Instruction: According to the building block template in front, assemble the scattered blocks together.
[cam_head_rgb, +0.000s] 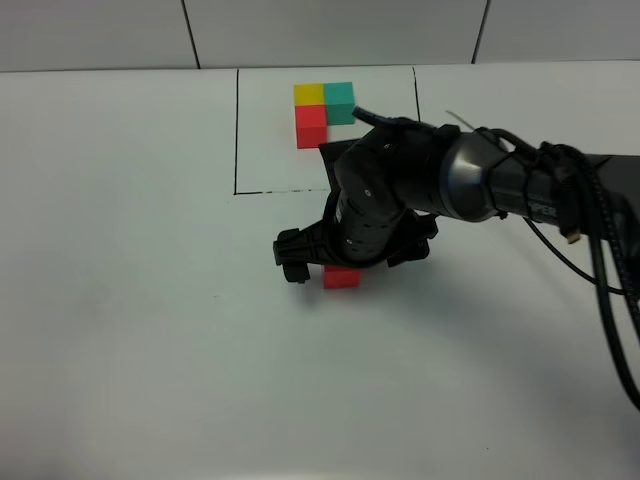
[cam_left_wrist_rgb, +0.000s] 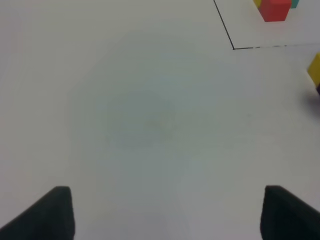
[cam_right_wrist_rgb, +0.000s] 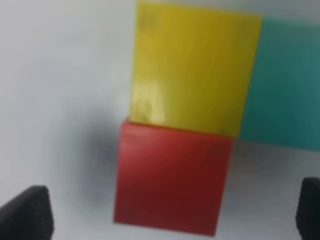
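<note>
Our right gripper hangs wide open and empty just above the blocks: yellow cube touching teal cube, red cube against the yellow one. Left gripper is open too, holding nothing. Farther back we see the building block template inside its black frame.
</note>
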